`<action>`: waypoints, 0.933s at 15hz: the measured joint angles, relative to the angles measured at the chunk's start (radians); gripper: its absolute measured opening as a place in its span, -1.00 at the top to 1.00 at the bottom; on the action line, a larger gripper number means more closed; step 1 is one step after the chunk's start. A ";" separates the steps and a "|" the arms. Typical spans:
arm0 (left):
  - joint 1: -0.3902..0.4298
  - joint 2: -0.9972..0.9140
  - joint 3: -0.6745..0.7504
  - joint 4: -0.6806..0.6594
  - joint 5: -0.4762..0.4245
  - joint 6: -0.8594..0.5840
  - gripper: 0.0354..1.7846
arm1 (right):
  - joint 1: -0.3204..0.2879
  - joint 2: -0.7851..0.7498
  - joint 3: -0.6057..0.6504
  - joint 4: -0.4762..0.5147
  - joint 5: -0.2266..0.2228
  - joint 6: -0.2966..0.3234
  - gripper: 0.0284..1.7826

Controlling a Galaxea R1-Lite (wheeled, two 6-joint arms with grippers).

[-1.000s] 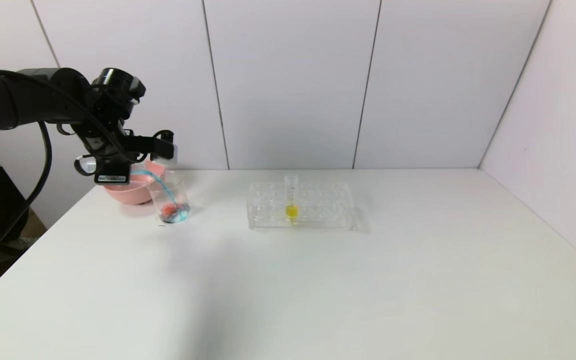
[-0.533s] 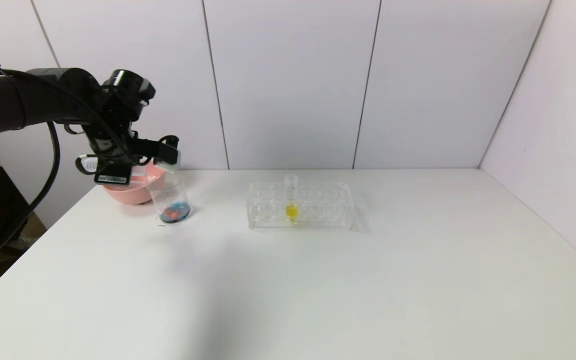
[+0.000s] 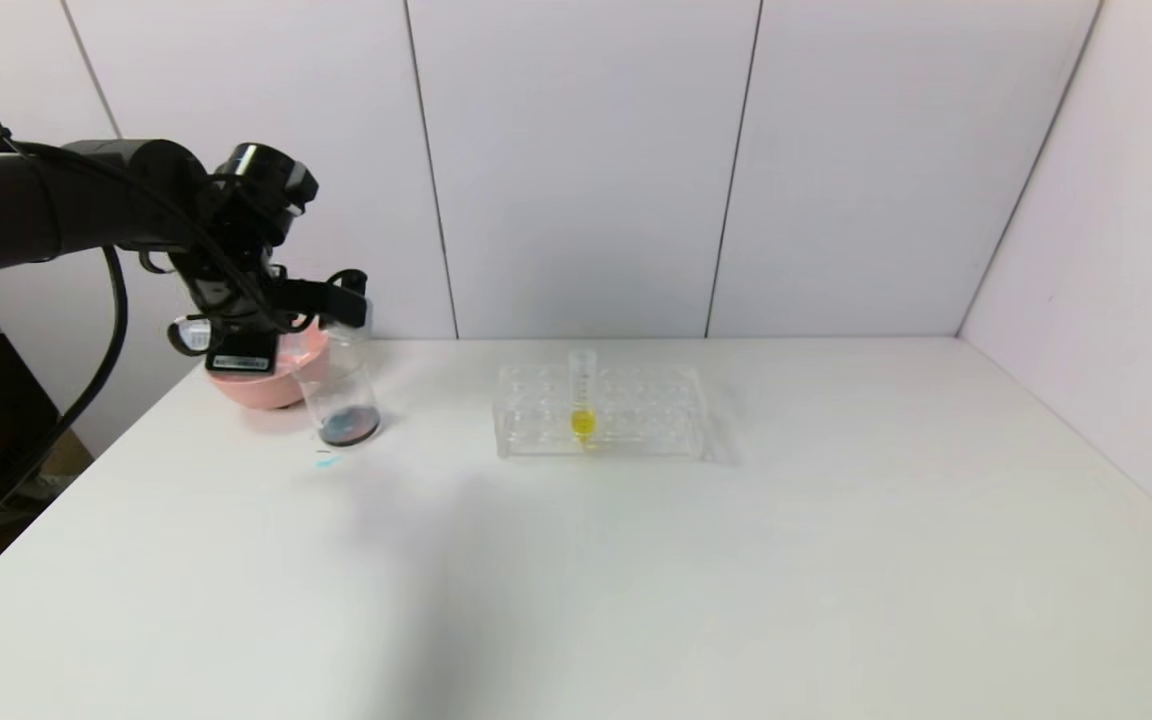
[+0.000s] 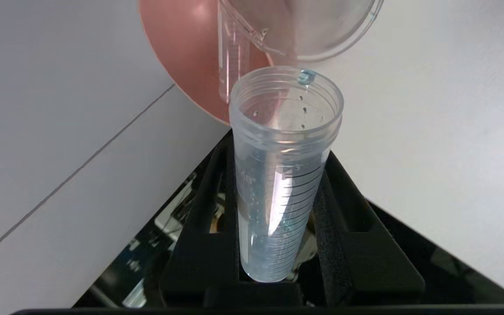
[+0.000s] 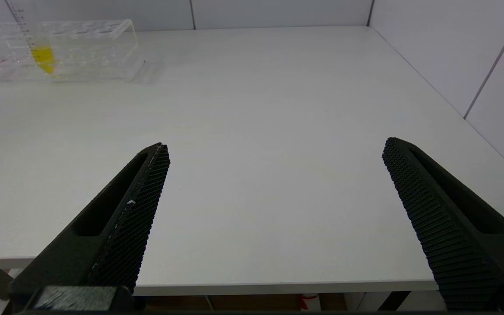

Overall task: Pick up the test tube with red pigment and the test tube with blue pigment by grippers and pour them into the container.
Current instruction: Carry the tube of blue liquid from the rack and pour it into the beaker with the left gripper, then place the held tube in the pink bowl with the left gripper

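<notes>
Left wrist view shows the left gripper (image 4: 278, 245) clenched on the test tube with blue pigment (image 4: 282, 175), tipped mouth-first over the container (image 3: 339, 395) (emptied but for droplets) beside the pink bowl (image 3: 261, 385) on the worktop (image 3: 636, 560), so the last drips run out.

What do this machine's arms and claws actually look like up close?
The left arm is a thick black tube with an orange-red casing at the near end and black cables looping beside it. The left gripper is black, with a small white labelled box beneath its wrist. The right gripper has two long, pointed black fingers with finely ridged inner pads and a slot in each outer side.
</notes>
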 joint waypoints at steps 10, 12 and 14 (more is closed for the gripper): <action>0.113 -0.112 0.041 -0.122 -0.475 -0.703 0.45 | 0.000 0.000 0.000 0.000 0.000 0.000 -0.99; 0.113 -0.152 0.123 -0.242 -0.464 -0.895 0.45 | 0.000 0.000 0.000 0.000 0.000 0.000 -0.99; 0.113 -0.192 0.235 -0.387 -0.433 -1.046 0.45 | 0.000 0.000 0.000 0.000 0.000 0.000 -0.99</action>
